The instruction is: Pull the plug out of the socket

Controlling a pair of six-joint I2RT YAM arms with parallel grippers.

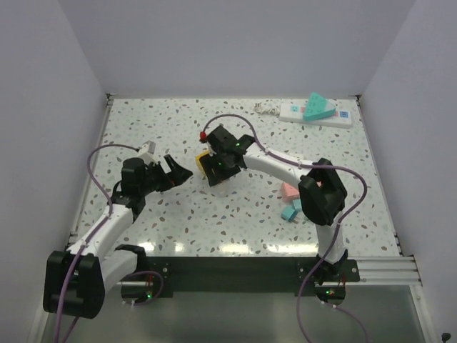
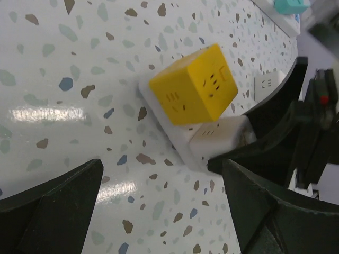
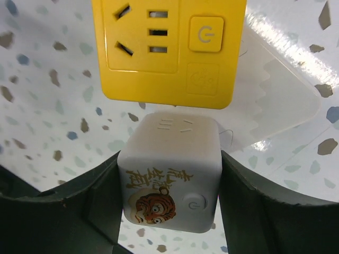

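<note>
At the far right corner of the speckled table lies the white oblong plastic power strip, with a teal wedge-shaped plug seated on it, well apart from both arms. Mid-table, the right gripper clamps a glossy white rounded cube with a tiger print beside a yellow cube socket. The left gripper gapes empty. Risk: wrong target; the light strip could also lift with its plug.

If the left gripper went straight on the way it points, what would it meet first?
Probably the yellow cube-shaped socket block sitting against the white plastic cube; the left gripper points at both, depth unclear.
</note>
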